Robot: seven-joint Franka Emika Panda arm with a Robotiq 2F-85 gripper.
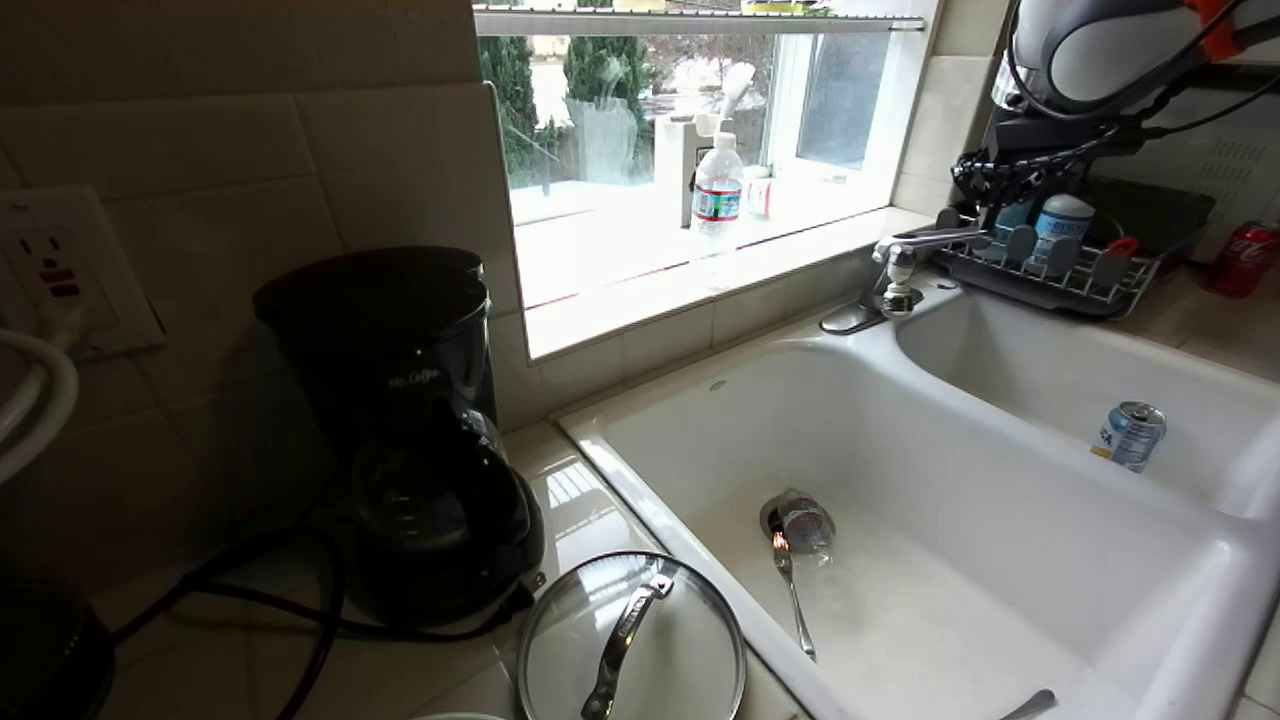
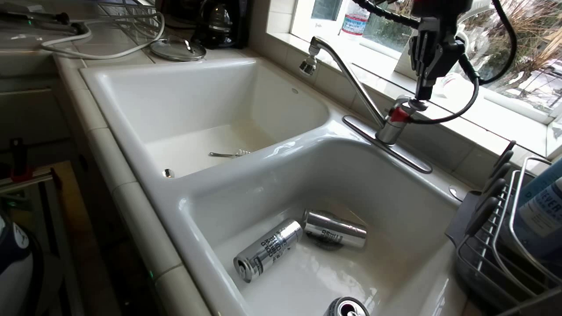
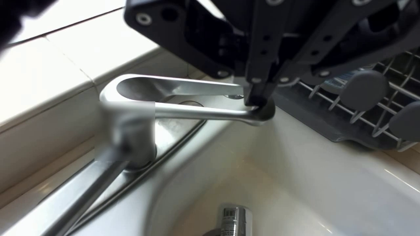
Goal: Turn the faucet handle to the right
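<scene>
The faucet handle is a chrome looped lever. It shows in the wrist view (image 3: 200,112) and in both exterior views (image 1: 938,238) (image 2: 418,104). It sits on top of the chrome faucet body (image 2: 390,133), behind the divider of the white sink (image 1: 960,410). In the wrist view it points right. My gripper (image 3: 258,97) is shut, with its fingertips together at the lever's far end, down in the loop opening. Whether both pads touch the metal I cannot tell. The gripper also shows above the handle in both exterior views (image 1: 990,218) (image 2: 423,93).
The faucet spout (image 2: 351,79) reaches over the sink. A dish rack (image 3: 357,95) with bottles stands close by the gripper. The window sill (image 2: 373,74) runs behind the faucet. Silver cans (image 2: 268,249) lie in a basin. A coffee maker (image 1: 400,420) stands on the counter.
</scene>
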